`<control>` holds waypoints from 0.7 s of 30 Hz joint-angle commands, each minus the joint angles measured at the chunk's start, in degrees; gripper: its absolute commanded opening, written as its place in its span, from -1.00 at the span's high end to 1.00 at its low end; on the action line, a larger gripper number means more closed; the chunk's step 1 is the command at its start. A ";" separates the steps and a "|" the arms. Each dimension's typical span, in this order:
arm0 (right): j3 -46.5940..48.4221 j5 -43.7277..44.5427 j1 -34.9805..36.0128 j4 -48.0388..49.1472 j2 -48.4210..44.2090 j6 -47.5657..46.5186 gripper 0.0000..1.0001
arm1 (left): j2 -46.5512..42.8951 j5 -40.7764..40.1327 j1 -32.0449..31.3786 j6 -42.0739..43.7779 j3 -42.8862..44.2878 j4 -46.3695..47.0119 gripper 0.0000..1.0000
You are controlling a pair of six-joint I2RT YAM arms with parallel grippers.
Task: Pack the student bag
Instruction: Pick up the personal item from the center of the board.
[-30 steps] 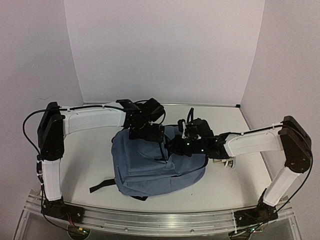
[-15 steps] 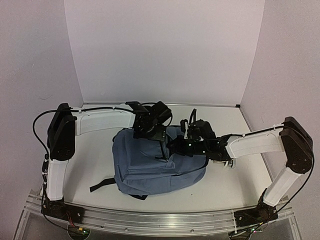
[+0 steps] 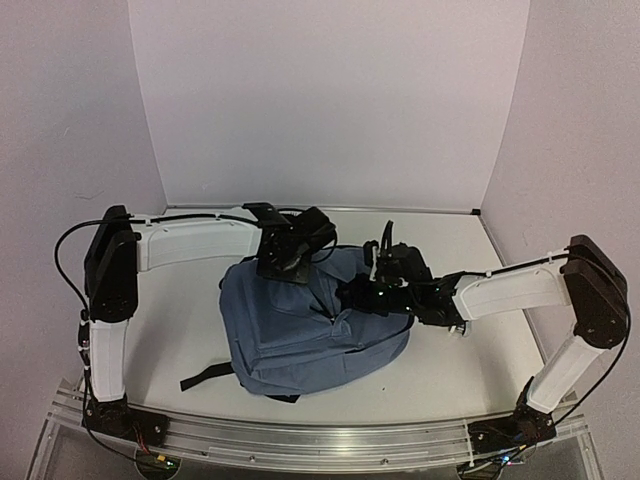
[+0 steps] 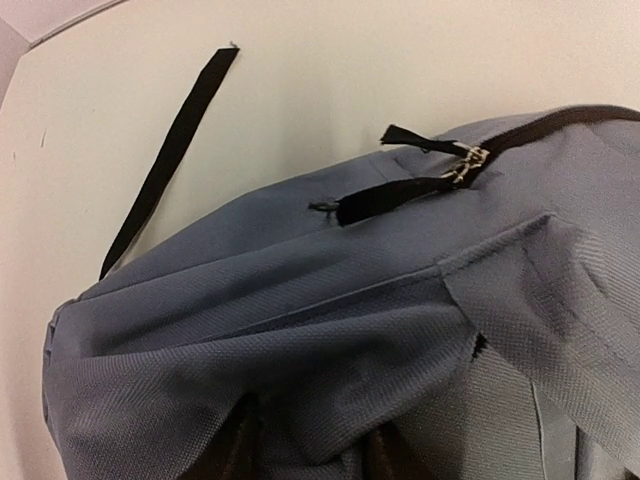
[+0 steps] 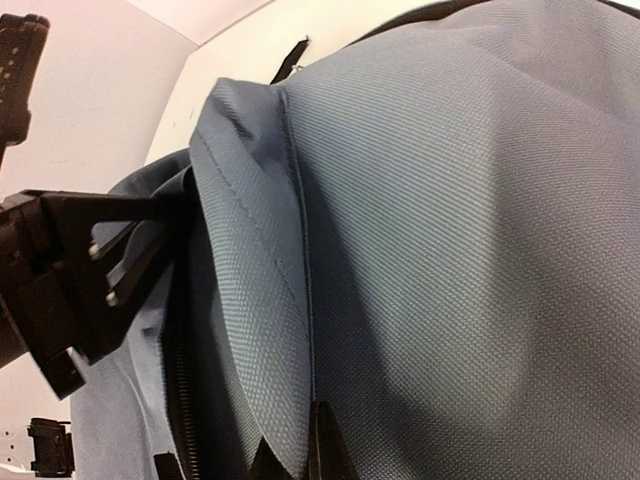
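Observation:
The student bag (image 3: 310, 335), slate-blue with black zippers, lies in the middle of the table between both arms. At its far top edge my left gripper (image 3: 288, 264) is closed on a bunched fold of the fabric (image 4: 320, 400), which sits between its dark fingers (image 4: 235, 452). Two zipper pulls (image 4: 465, 168) lie just beyond that fold. My right gripper (image 3: 352, 296) is shut on a seamed edge of the bag (image 5: 300, 330), its fingertips (image 5: 322, 445) pressed together beside the open zipper (image 5: 180, 400). The left gripper (image 5: 75, 285) shows across that opening.
A loose black strap (image 3: 205, 372) trails from the bag toward the near left; another strap end (image 4: 170, 160) lies on the pale table (image 3: 180, 320). A small white object (image 3: 455, 326) sits under the right forearm. Walls close the back and both sides.
My left gripper has closed on the fabric at the bag's top edge, and the fabric there has bunched up. The right gripper has stayed shut on the bag.

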 commanded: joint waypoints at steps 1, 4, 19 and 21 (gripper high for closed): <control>1.42 3.50 -0.17 -3.67 0.75 -2.34 1.00 | -9.55 2.82 1.56 3.05 -5.23 2.65 0.64; 2.67 2.16 0.22 -4.29 3.27 -2.87 1.00 | -15.64 9.29 1.76 5.77 -10.82 11.46 0.79; 7.20 4.21 0.43 -12.83 -1.31 -6.32 0.29 | -29.96 34.59 12.80 5.06 -28.07 29.30 1.00; 7.04 7.20 -0.45 -16.26 -4.85 -7.42 0.04 | -29.99 35.65 13.02 6.39 -28.21 29.55 1.00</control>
